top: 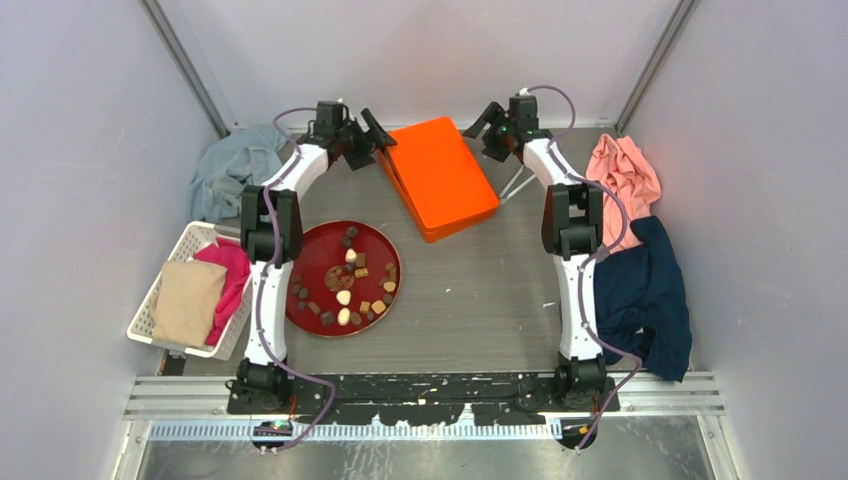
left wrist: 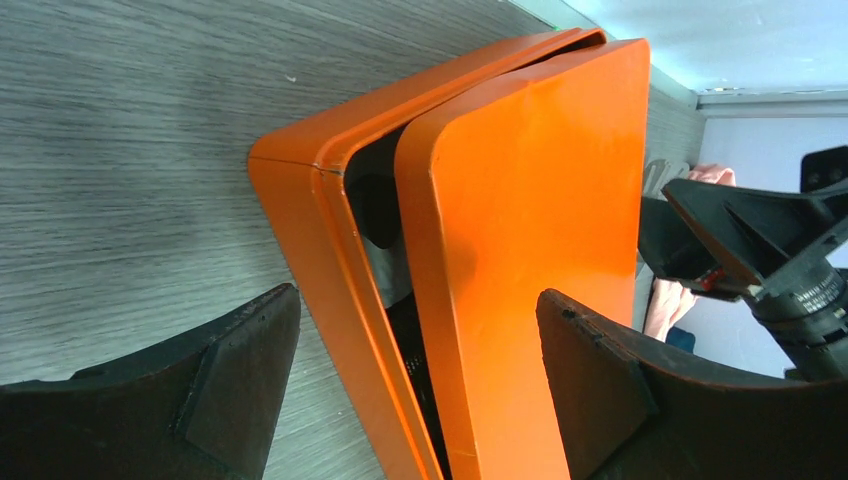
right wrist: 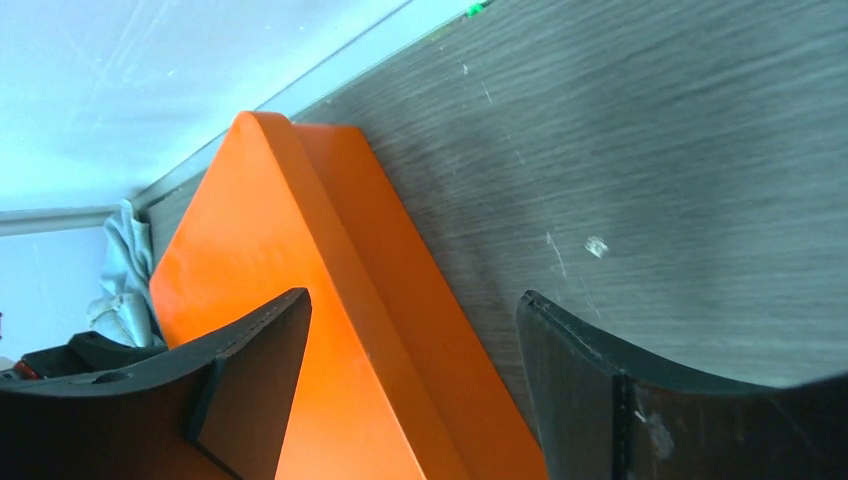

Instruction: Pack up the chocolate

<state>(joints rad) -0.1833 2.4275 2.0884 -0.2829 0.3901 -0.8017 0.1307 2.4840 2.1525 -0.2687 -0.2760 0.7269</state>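
Note:
The chocolate (top: 350, 280), several small dark, tan and cream pieces, lies on a round red plate (top: 310, 245) at the left centre. An orange box (top: 440, 175) stands at the back centre. In the left wrist view its lid (left wrist: 530, 250) is raised a little off the base (left wrist: 310, 250), with a dark gap between them. My left gripper (top: 375, 135) (left wrist: 418, 295) is open, its jaws standing on either side of the box's left edge. My right gripper (top: 480, 125) (right wrist: 415, 295) is open at the box's far right edge (right wrist: 400, 330), holding nothing.
A white basket (top: 150, 300) with tan and pink cloths stands at the left. A blue-grey cloth (top: 235, 170) lies at the back left. A pink cloth (top: 625, 170) and a navy cloth (top: 645, 295) lie at the right.

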